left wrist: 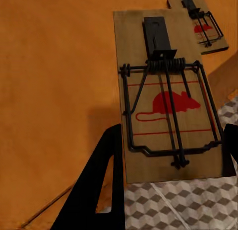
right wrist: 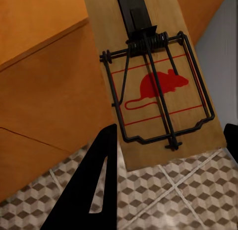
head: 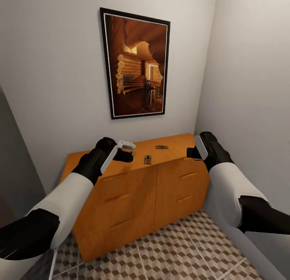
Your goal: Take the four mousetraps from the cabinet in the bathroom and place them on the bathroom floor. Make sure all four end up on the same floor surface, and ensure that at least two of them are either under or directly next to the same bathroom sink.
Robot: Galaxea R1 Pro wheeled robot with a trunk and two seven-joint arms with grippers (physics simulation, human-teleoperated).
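- The left gripper (head: 125,155), black with a white band on its wrist, hangs over the left half of the top of the wide orange-brown wooden cabinet (head: 121,199), close to the front edge. In the left wrist view its two dark fingers (left wrist: 101,185) stand apart on both sides of a wooden mousetrap (left wrist: 166,98) with a red mouse drawing and a black wire spring. I cannot tell if they press on it.
- This trap reaches out over the front edge of the cabinet; below it the cube-pattern tiled floor (left wrist: 173,205) shows.
- A second trap (head: 148,159) lies on the top near the middle of the front edge, and a third trap (head: 162,147) lies further back.
- The right gripper (head: 193,153) is at the right front corner of the cabinet. In the right wrist view its fingers (right wrist: 96,183) are wide apart around another wooden trap (right wrist: 158,86), which sticks out over the edge above the floor. Contact is not clear.
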